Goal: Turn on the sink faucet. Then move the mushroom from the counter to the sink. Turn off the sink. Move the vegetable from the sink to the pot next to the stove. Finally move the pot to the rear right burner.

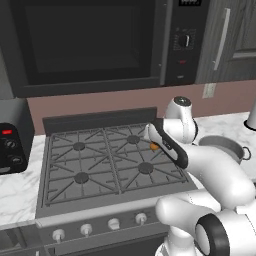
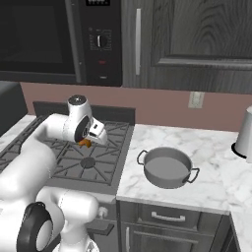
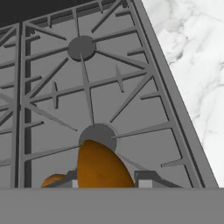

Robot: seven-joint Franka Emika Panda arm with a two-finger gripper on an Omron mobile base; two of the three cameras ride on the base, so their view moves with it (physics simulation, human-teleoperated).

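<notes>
One arm, folded over the stove (image 1: 100, 165): it rises from the base, elbows up, forearm reaches across the right-hand burners, wrist bent so the hand points down at the grates. Gripper (image 3: 107, 178) hangs above the stove's right side, seen from the right base view between the rear and front right burners, near the counter edge. Jaws partly closed on the mushroom (image 3: 101, 166); the orange-brown cap sits between both fingertips (image 3: 146, 178), bulging up past them in the hand view. Small orange patch also shows at the gripper in the left base view (image 1: 154, 146) and the right base view (image 2: 85, 142). Mushroom is off the surface, held over the grate, above a burner cap (image 3: 97, 134). Pot (image 2: 166, 167) stands on the marble counter (image 2: 216, 147) just right of the stove, upright, two side handles, apart from the gripper. Microwave (image 1: 90, 42) hangs above the stove. Kettle (image 2: 244, 134) at far right of the counter.
</notes>
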